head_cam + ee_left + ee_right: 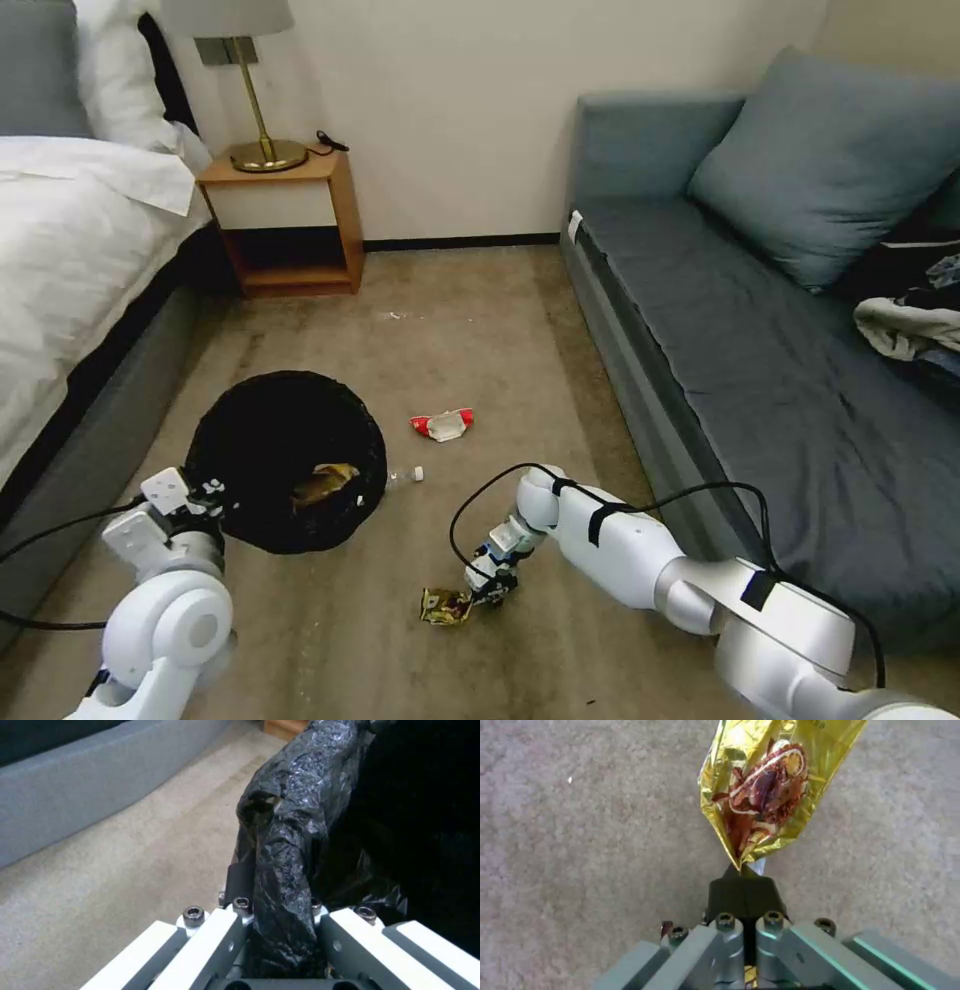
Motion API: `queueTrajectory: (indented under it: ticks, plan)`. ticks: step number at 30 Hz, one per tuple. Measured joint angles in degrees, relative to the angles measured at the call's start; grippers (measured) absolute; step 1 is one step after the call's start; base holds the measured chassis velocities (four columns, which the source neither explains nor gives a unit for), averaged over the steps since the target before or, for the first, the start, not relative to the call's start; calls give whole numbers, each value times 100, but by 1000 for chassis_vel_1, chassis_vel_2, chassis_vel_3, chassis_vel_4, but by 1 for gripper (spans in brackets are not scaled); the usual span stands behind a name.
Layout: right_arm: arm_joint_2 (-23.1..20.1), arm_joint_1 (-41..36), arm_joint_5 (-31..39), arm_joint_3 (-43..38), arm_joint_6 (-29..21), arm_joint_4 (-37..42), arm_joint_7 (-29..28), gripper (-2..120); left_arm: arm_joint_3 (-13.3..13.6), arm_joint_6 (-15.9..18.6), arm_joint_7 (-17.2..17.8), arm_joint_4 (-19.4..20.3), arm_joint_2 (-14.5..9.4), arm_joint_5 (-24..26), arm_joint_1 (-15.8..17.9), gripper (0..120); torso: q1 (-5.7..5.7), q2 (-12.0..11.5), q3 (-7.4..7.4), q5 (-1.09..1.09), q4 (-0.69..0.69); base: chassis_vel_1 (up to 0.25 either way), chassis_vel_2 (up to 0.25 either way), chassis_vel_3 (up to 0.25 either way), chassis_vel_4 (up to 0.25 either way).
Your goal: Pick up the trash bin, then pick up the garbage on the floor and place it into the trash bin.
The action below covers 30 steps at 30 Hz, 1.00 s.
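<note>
Left gripper (205, 492) clamped on the black-bagged rim of the trash bin (285, 460), held at its 8 o'clock edge. Right gripper (492, 590) pinched on the gold snack wrapper (446, 606) at carpet (480, 330) level. Red-and-white packet (441, 425) at 2 o'clock of the bin, bottle (403, 478) beside it at 3.

Bed (60, 250) on the left, sofa (760, 360) on the right, nightstand (285, 215) between them against the back wall with a lamp (245, 90) on it. Bin (285, 460) held off the floor near the bed, left claw (195, 495) on its near-left rim. Scrap (325, 482) inside the bin. Bottle (405, 477) just right of the bin, packet (442, 424) behind it. Wrapper (446, 605) nearer the robot, right claw (492, 585) on its right edge.
</note>
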State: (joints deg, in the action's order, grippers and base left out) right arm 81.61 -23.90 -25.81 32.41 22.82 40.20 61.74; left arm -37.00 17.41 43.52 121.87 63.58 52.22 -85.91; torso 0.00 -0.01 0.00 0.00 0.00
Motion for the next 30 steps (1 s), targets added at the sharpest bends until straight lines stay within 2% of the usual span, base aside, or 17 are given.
queueTrajectory:
  ticks: [9, 14, 22, 23, 25, 28, 29, 30]
  plan:
    - [-531, 87, 250, -387, -49, 283, 57, 0, 16, -10, 0, -38, -28, 3, 38, 3, 0, 0, -1, 1, 0, 0, 0, 0, 0]
    - [-928, -30, 441, -1281, 37, 330, 32, 0, 32, -18, 1, -45, -32, 7, 31, 3, 0, 1, -1, 1, -1, 0, 0, 0, 0]
    - [-1302, -86, 1278, -2177, -458, 609, -170, 0, 41, -43, -1, -77, -81, 14, 28, 3, 0, 1, 0, 2, 0, 0, 0, 0, 0]
    - [-1375, -48, 1453, -2225, -552, 638, -231, 0, 43, -44, -1, -83, -95, 15, 33, 3, 0, 1, 0, 4, 0, 0, 0, 0, 0]
    - [-1540, 31, 1890, -2138, -810, 782, -567, 0, 77, -54, -6, -97, -103, 10, 57, 3, 0, 1, -1, -6, 0, 0, 0, 0, 0]
    - [-1617, 8, 2407, -2024, -956, 927, -834, 0, 111, -59, -18, -104, -87, -12, 94, 3, 0, 1, 0, 2, -1, 0, 0, 0, 0]
    - [-1791, -77, 4129, -1589, -1211, 1507, -1614, 0, 163, -68, -23, -116, -33, -35, 146, 3, 0, 1, -1, -1, -2, 0, 0, 0, 0]
    - [-1841, -101, 4948, -1331, -1277, 1859, -1942, 0, 173, -73, -23, -125, -25, -47, 151, 3, 0, 1, -1, -1, -2, 0, 0, 0, 0]
